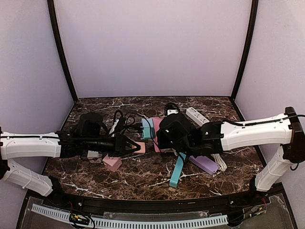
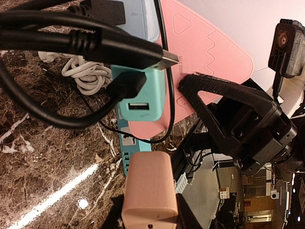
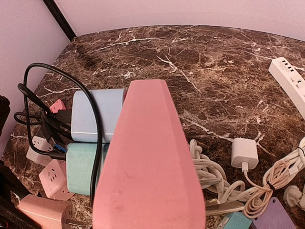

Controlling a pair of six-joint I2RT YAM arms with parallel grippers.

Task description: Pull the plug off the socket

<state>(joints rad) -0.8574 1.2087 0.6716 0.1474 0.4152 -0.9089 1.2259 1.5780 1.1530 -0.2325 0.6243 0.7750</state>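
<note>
The left gripper (image 1: pixel 129 145) is clenching its jaws on the peach plug (image 2: pixel 145 191), low in the centre of the left wrist view. The right gripper (image 1: pixel 161 136) seems to be grasping the pink power strip (image 3: pixel 147 162), which is filling the middle of the right wrist view, though its fingers are hidden there. The plug is sitting just beside the strip's edge and looks to be already clear of the socket, but I cannot tell for sure.

The main risk is snagging. The black cables (image 2: pixel 71 43) are looping across the upper left of the left wrist view, close to the plug's path. A wide pull could drag them and the teal block (image 2: pixel 140 102) they are feeding. The strip could also be twisting in the right jaws if they are pinching only one edge.

A light blue block is plugged into the raised pink strip, and crowding the table (image 1: pixel 143 179) are a pink cube socket (image 1: pixel 112 163), a coiled white cord (image 3: pixel 209 181), a white power strip (image 1: pixel 197 116) and a purple strip (image 1: pixel 205 164).
</note>
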